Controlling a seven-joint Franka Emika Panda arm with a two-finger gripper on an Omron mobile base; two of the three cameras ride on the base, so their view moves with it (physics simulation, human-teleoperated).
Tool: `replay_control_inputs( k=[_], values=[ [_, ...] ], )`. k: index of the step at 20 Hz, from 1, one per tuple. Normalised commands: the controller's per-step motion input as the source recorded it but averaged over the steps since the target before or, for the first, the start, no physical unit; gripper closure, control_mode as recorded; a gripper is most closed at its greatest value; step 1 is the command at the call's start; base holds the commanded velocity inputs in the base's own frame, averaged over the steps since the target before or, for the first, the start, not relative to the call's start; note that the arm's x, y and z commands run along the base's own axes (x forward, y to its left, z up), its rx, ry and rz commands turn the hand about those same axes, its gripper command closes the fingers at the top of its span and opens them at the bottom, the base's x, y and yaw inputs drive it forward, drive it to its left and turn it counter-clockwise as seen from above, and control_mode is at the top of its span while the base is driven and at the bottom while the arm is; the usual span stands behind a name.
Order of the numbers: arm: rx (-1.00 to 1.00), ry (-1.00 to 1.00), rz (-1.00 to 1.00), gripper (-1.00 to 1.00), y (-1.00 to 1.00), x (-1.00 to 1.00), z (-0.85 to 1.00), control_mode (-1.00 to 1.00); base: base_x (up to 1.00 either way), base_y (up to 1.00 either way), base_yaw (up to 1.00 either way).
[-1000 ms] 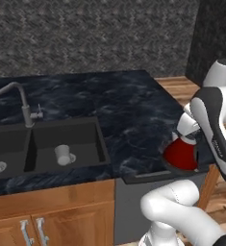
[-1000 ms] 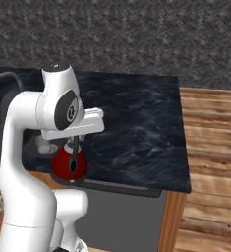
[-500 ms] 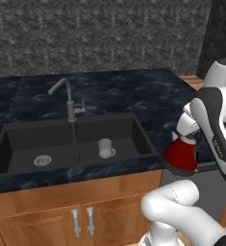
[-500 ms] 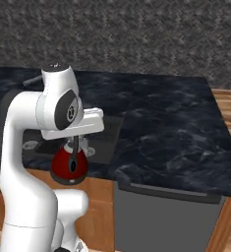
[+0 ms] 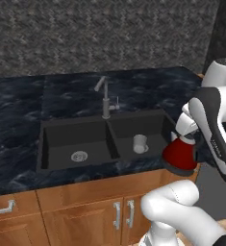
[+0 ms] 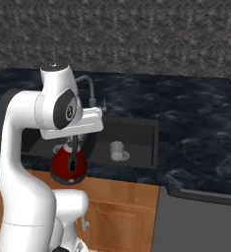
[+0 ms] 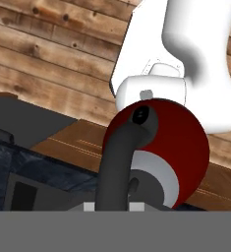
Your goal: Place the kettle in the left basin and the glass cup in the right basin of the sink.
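A simulated kitchen, read from left to right; a dark marbled counter runs under a grey speckled wall, with wooden cabinet doors below it; set into the counter is the sink, matte black and split by a thin wall; the left basin holds nothing but its round silver drain; a slim grey tap rises behind the dividing wall; the right basin has the glass cup standing upright on its floor, pale and translucent.

Further right, the kettle hangs in the air in front of the counter's edge, beside the right basin and clear of the sink; it is red and squat; the white arm comes down to it from above; the gripper sits at the kettle's top, its fingers closed around the handle and carrying the kettle's weight.

From the right base view the kettle hangs level with the cabinet fronts, under the gripper; the glass cup sits in the basin beyond; in the hand view the kettle shows close up, its dark handle curving toward the camera.
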Motion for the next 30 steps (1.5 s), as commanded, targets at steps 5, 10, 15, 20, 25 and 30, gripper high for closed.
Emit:
replay_control_inputs(
  k=[5, 10, 15, 20, 25, 30],
  values=[
    [0.0, 0.0, 0.0, 1.0, 0.0, 0.0, 0.0, 1.0, 0.0, 0.6, -0.13],
    [0.0, 0.0, 0.0, 1.0, 0.0, 0.0, 0.0, 1.0, 0.04, 0.58, -0.16],
    [0.0, 0.0, 0.0, 1.0, 0.0, 0.0, 0.0, 1.0, 0.27, 0.31, -0.08],
    [0.0, 0.0, 0.0, 1.0, 0.0, 0.0, 0.0, 1.0, 0.38, 0.04, 0.01],
    [0.0, 0.0, 0.0, 1.0, 0.0, 0.0, 0.0, 1.0, 0.4, 0.01, 0.1],
    [0.0, 0.0, 0.0, 1.0, 0.0, 0.0, 0.0, 1.0, 0.38, 0.0, 0.13]
  ],
)
